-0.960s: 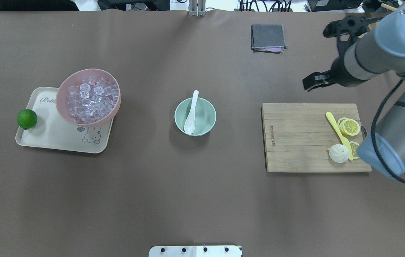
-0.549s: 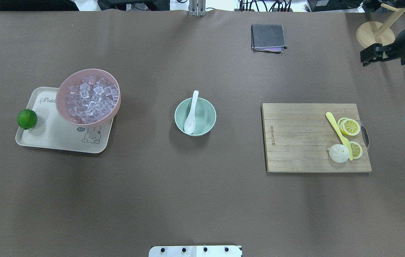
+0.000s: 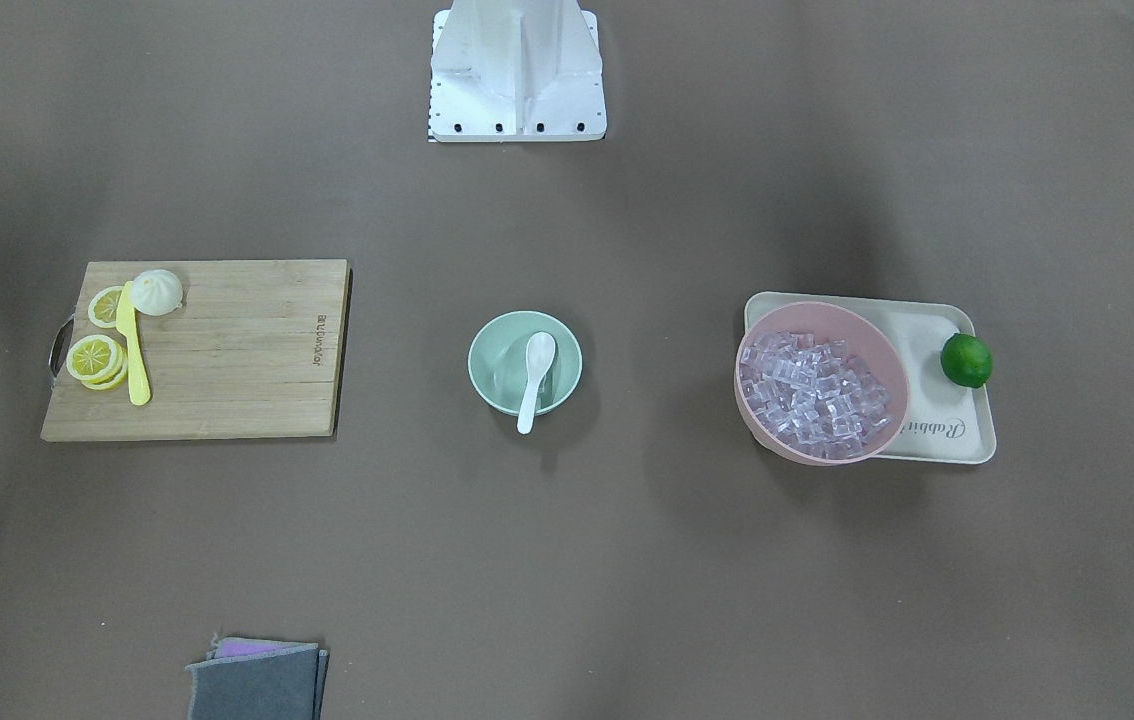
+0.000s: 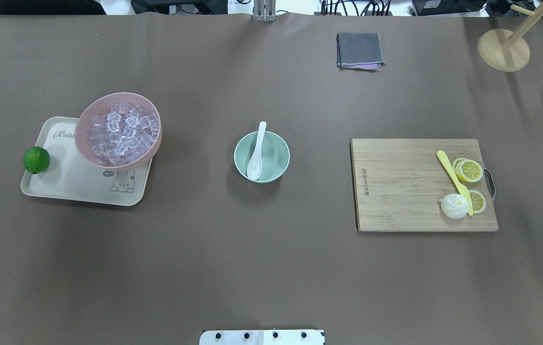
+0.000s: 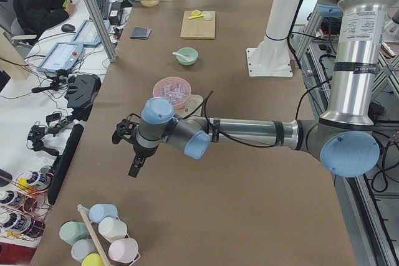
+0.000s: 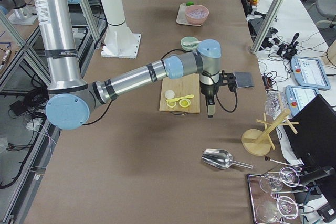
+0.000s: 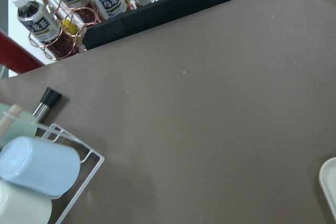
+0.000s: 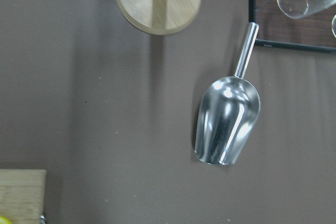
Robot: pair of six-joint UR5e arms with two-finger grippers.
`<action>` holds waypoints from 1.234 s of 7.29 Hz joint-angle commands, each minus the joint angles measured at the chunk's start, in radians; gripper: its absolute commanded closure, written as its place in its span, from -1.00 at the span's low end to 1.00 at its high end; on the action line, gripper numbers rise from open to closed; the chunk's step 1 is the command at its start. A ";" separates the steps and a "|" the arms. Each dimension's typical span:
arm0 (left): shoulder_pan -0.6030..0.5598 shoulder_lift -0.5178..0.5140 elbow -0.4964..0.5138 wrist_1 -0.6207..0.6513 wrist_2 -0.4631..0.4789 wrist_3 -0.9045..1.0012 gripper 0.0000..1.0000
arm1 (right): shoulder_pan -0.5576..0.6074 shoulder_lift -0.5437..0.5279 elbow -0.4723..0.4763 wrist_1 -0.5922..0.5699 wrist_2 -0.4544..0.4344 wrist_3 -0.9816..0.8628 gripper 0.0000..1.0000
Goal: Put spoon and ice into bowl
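Observation:
The white spoon [image 4: 255, 158] lies in the mint-green bowl [image 4: 285, 154] at the table's middle, scoop down inside and handle over the far rim; both also show in the front view, spoon [image 3: 533, 375] and bowl [image 3: 487, 366]. The ice [image 4: 120, 134] fills the pink bowl [image 4: 79, 133] on the left. I see no ice in the green bowl. My left gripper [image 5: 133, 161] hangs over the table's left end, far from the bowls. My right gripper [image 6: 210, 109] is beyond the cutting board. I cannot tell whether either is open or shut.
A beige tray [image 4: 75, 184] holds the pink bowl and a lime [image 4: 36, 159]. A cutting board [image 4: 396, 187] carries lemon slices, a yellow knife [image 4: 453, 179] and a bun. A grey cloth [image 4: 359, 50], a metal scoop [image 8: 227, 124] and a wooden stand [image 4: 503, 50] lie at the right.
My right arm has swung out of the overhead view to the right, uncovering the wooden stand and the metal scoop. Spoon, bowl and ice have not moved.

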 commanded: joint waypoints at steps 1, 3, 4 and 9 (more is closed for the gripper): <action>-0.053 0.008 0.017 0.103 -0.129 0.002 -0.96 | 0.083 -0.035 -0.137 0.002 0.161 -0.064 -1.00; -0.074 0.046 -0.017 0.118 -0.223 0.000 -0.96 | 0.085 -0.061 -0.191 0.078 0.193 -0.064 -1.00; -0.078 0.075 -0.084 0.169 -0.225 -0.003 -0.96 | 0.085 -0.060 -0.283 0.200 0.194 -0.063 -1.00; -0.075 0.143 -0.210 0.336 -0.215 0.002 -0.96 | 0.134 -0.054 -0.245 0.158 0.270 -0.054 -1.00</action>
